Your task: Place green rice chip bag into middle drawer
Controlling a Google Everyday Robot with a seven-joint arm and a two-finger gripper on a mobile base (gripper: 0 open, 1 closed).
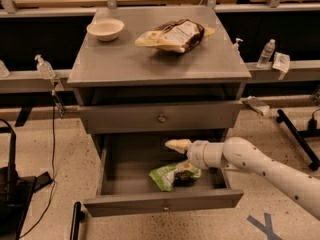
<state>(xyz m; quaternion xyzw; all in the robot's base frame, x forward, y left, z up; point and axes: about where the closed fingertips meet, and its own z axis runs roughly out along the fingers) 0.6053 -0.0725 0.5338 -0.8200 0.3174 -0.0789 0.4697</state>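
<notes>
The green rice chip bag [172, 175] lies crinkled on the floor of the middle drawer [125, 203], right of centre and near the front panel. The drawer is pulled out wide and its grey tray holds nothing else. My gripper [176, 145] hangs over the drawer's back part, just above and apart from the bag, open and empty. My white arm [260, 166] reaches in from the right.
The taller-fronted drawer [161, 118] above is closed. On the cabinet top sit a white bowl [105, 28] and a brown-and-yellow bag [172, 35]. Bottles [44, 66] [267, 53] stand on side ledges. A black stand [10, 184] is on the floor at left.
</notes>
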